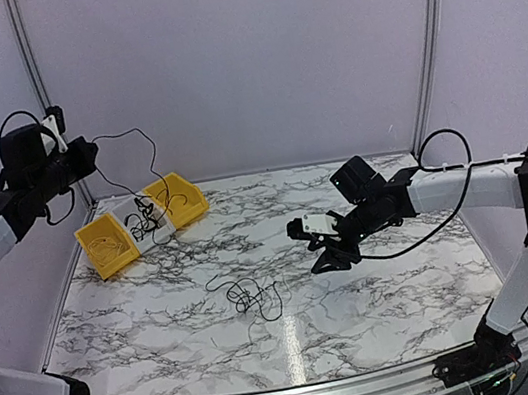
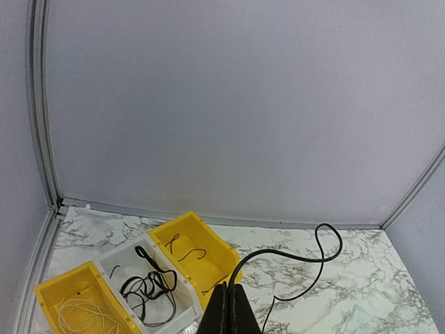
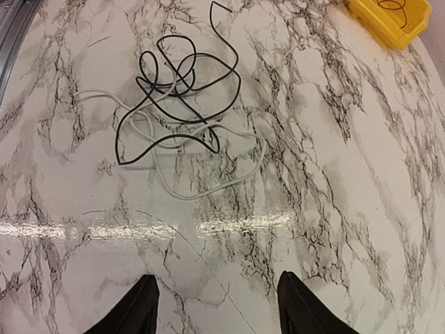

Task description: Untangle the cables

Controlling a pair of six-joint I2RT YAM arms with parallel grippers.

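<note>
Three bins [image 2: 219,247] hold white cord [image 2: 83,316], black cables [image 2: 149,292], short dark wires [image 2: 191,254].

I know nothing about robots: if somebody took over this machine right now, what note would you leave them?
Left claw: shut on a black cable, raised high, the cable hanging toward the middle bin.
Right claw: open, empty, low over the table near the tangle.
Done: some black cables lie in that bin.
Left: the tangle of black and white cables, not yet separated.

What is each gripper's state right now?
Left gripper: closed on a thin black cable.
Right gripper: open, holding nothing.
</note>
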